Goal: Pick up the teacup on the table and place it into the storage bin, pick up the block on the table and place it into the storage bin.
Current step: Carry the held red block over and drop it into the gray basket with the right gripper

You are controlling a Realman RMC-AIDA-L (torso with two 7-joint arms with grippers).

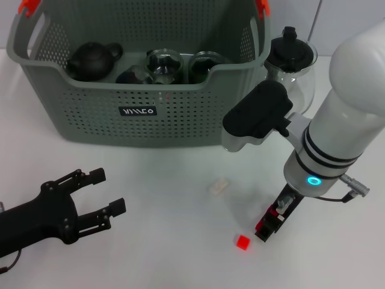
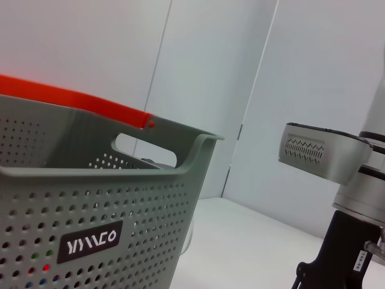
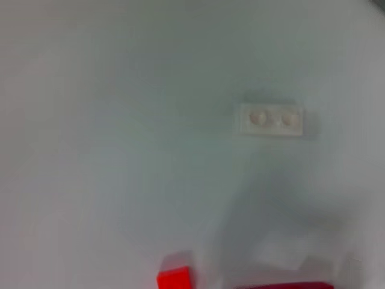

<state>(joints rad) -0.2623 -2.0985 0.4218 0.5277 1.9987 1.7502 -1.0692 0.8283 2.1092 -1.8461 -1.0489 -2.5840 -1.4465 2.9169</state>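
Note:
The storage bin (image 1: 138, 90), a grey perforated basket with orange handle clips, stands at the back; it also shows in the left wrist view (image 2: 90, 205). Inside it are a black teapot (image 1: 93, 59) and glass cups (image 1: 163, 65). No teacup shows on the table. A small red block (image 1: 242, 242) lies on the table at the front right, and also shows in the right wrist view (image 3: 174, 279). My right gripper (image 1: 269, 224) points down just right of the block, a little above the table. My left gripper (image 1: 108, 191) is open and empty at the front left.
A small white flat brick (image 1: 218, 186) lies between the bin and the red block; it also shows in the right wrist view (image 3: 272, 119). A glass pitcher with a black lid (image 1: 293, 60) stands right of the bin, behind my right arm.

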